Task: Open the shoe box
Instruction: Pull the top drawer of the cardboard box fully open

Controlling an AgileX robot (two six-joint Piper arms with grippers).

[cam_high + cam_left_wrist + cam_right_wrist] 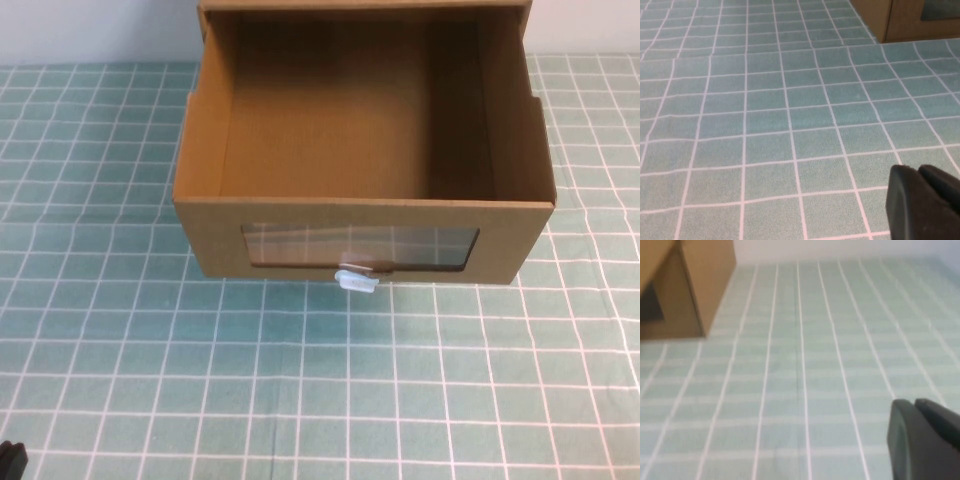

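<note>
The brown cardboard shoe box (360, 212) stands at the far middle of the table with its lid raised open at the back and nothing inside. Its front wall has a clear window (360, 246) and a small white pull tab (357, 281) below it. My left gripper (918, 170) is shut and holds nothing, low over the cloth at the near left, far from the box corner (890, 20). A bit of the left gripper (10, 458) shows at the near left edge. My right gripper (914, 402) is also shut with nothing in it, well clear of the box (700, 280).
A green cloth with a white grid (320, 380) covers the whole table. A pale wall (90, 30) runs behind the box.
</note>
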